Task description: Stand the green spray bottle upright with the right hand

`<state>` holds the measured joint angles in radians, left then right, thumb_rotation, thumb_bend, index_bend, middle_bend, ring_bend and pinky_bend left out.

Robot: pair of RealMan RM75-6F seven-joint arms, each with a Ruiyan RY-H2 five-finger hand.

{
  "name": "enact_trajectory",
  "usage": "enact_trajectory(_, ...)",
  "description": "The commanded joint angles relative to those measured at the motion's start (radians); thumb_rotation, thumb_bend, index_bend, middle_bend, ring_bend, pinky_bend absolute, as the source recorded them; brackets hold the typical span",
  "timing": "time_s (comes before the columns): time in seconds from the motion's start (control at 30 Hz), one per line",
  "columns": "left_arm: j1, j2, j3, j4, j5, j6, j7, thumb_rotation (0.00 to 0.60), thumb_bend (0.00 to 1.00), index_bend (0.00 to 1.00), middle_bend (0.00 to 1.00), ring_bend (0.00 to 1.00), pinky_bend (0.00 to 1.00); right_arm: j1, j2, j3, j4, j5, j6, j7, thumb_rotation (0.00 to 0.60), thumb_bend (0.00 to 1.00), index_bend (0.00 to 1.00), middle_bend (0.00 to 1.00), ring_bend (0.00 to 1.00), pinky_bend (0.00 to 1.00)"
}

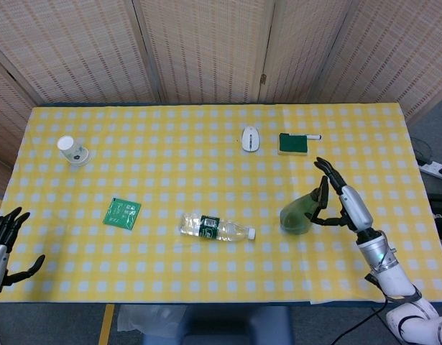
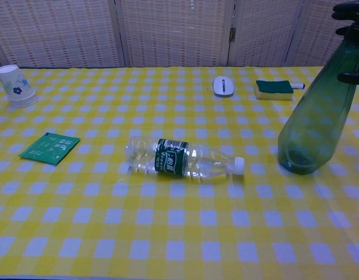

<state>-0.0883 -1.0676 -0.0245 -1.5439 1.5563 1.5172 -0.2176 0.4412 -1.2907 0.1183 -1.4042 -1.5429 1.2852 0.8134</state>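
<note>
We see the right robot hand [image 1: 341,199] gripping the upper part of the green spray bottle [image 2: 315,119], whose base rests on the surface [image 1: 170,180] at the right side, tilted but nearly upright. Our left robot hand [image 1: 5,241] hangs off the near-left edge, fingers spread, holding nothing.
</note>
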Motion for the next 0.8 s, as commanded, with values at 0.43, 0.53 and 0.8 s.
enact_trajectory(0.43, -0.001, -0.002, 0.001, -0.003, 0.004, 0.000, 0.013, 0.494, 0.36, 0.00, 0.04, 0.06, 0.00, -0.139, 0.070, -0.078, 0.006, -0.030, 0.134, -0.028, 0.600, 0.23, 0.00, 0.00, 0.04, 0.00)
enact_trajectory(0.53, 0.002, -0.003, 0.002, -0.007, 0.007, 0.007, 0.023, 0.494, 0.36, 0.00, 0.04, 0.06, 0.00, -0.186, 0.087, -0.108, 0.017, -0.032, 0.164, -0.131, 0.600, 0.23, 0.00, 0.00, 0.03, 0.00)
enact_trajectory(0.8, 0.007, -0.008, 0.003, -0.017, 0.024, 0.029, 0.058, 0.494, 0.36, 0.00, 0.05, 0.06, 0.00, -0.320, 0.117, -0.147, -0.150, 0.132, 0.202, -1.024, 0.600, 0.23, 0.00, 0.00, 0.02, 0.00)
